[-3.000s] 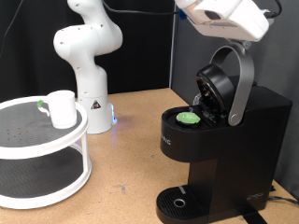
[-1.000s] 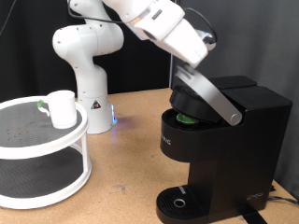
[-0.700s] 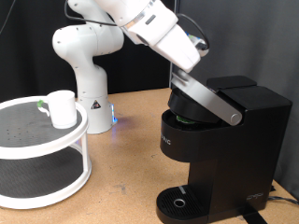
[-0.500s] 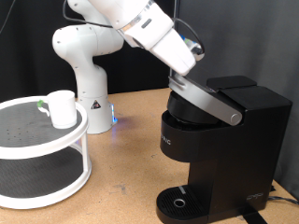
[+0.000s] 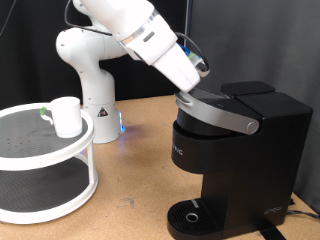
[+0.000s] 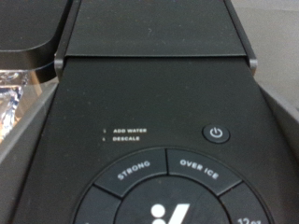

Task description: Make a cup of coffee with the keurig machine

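The gripper [image 5: 197, 80] sat at the end of the white arm, pressed down onto the exterior view's left end of the grey-silver lid handle [image 5: 220, 112] of the keurig machine [image 5: 245, 160]. Whether its fingers were apart or together could not be told, since the hand's own body hid them and the wrist view showed none of them.

The handle lay nearly flat, sloping slightly down toward the exterior view's right across the round brew head, so the lid looked shut or almost shut. The machine was one boxy matte black unit with a round drip base [image 5: 193, 218] at its foot, standing on the wooden table [image 5: 140, 160] at the exterior view's right. From the wrist view its smooth black top [image 6: 154, 84] filled the frame, with a round power button [image 6: 216, 133], small white "add water" and "descale" lettering, and curved pads marked "strong" and "over ice".

One cup [image 5: 66, 116], small, plain white and cylindrical, stood on the upper tier of a round white two-tier stand [image 5: 45, 170] at the exterior view's left, well apart from the machine. The tier surfaces looked dark and speckled.
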